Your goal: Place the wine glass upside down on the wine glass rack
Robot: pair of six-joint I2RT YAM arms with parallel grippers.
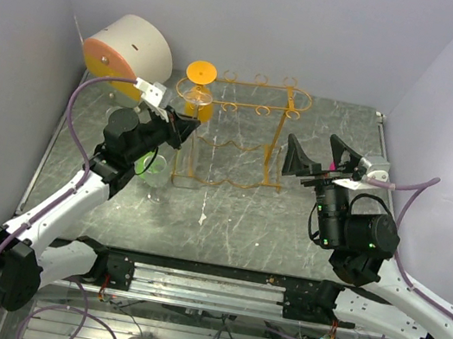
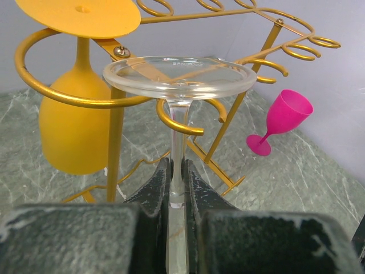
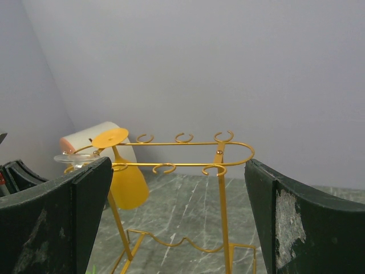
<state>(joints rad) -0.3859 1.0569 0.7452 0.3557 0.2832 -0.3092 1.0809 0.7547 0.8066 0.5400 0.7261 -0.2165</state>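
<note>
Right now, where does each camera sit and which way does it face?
Top external: above and behind the robot, looking down on the table; left claw and right claw both show.
Left wrist: behind the left claw, facing the wine glass rack from its end; its fingers grip the clear wine glass by the stem.
Right wrist: behind the right claw, facing the rack's long side; its open fingers frame the view.
Shared: all three see the rack and the orange glass hanging on it.
</note>
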